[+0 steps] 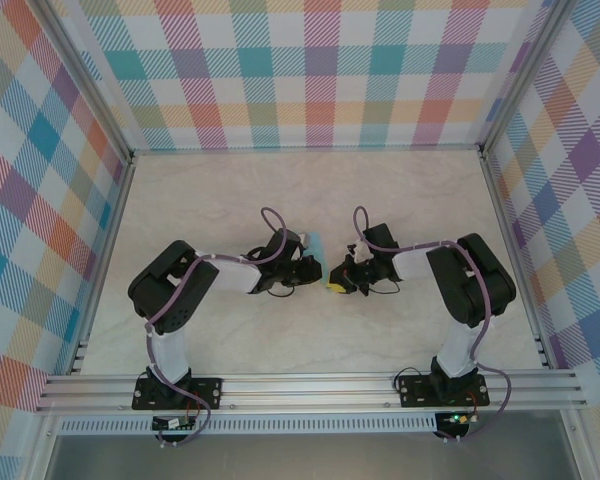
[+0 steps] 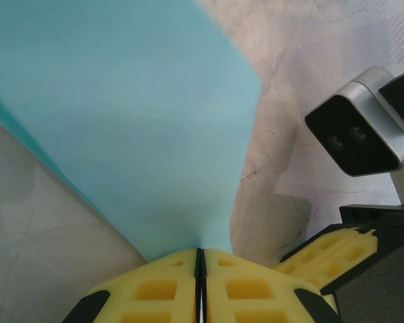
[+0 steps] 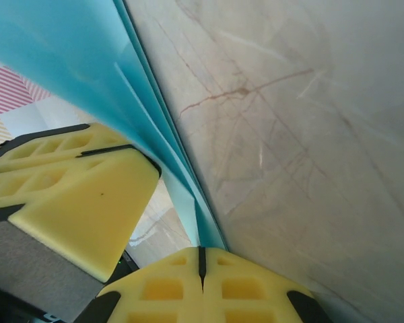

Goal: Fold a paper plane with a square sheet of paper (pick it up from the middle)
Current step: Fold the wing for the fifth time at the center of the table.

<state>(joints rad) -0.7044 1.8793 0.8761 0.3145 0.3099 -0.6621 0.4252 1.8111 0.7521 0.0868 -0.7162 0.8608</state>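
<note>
The light-blue paper (image 1: 316,244) is no flat square now: along its edge in my right wrist view I see several layers lying on one another with a straight crease between them, so I judge that at least one fold is made. It is not yet a narrow dart, though. In my left wrist view it spreads as a wide, smooth panel with one blunt angled corner, so I think the nose folds, the wings and the final sharpening of the creases are left to do. How many folds are in, I cannot tell. The paper is lifted off the surface (image 1: 210,200), above its middle, and stands on edge rather than lying flat. From above it shows as a thin strip whose long axis runs from the side of my bases toward the far wall, leaning a little to the left as it goes away. Which end will be the nose I cannot make out, since no point is formed. Just to the left of the paper, my left end effector (image 2: 200,266) is closed, its yellow pads pressed together on the paper's lower edge. Just to the right of the paper, my right end effector (image 3: 202,259) is clamped on the same edge, pads tight together with the layers running into the seam. The two sit close beside each other, nearly tip to tip, with the paper rising between them.
</note>
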